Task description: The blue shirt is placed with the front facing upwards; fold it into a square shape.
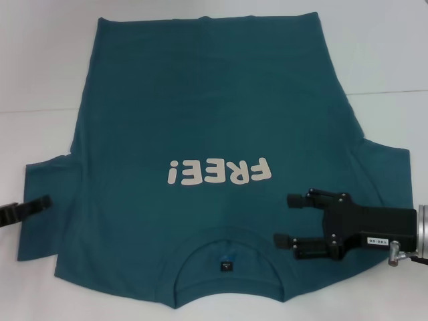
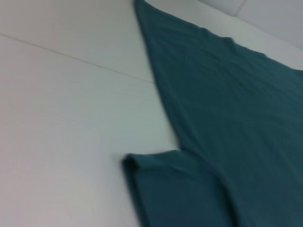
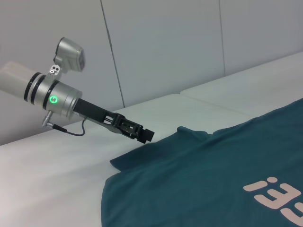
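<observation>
The blue shirt (image 1: 200,120) hem is fully in view near the top edge.

Blue shirt (image 1: 214,134) spread flat, front up, cream "FREE!" lettering showing, collar at near edge, sleeves out sideways.

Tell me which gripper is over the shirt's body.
The right gripper, open, hangs over the blue shirt beside its collar. The left gripper only reaches the sleeve's edge.
</observation>
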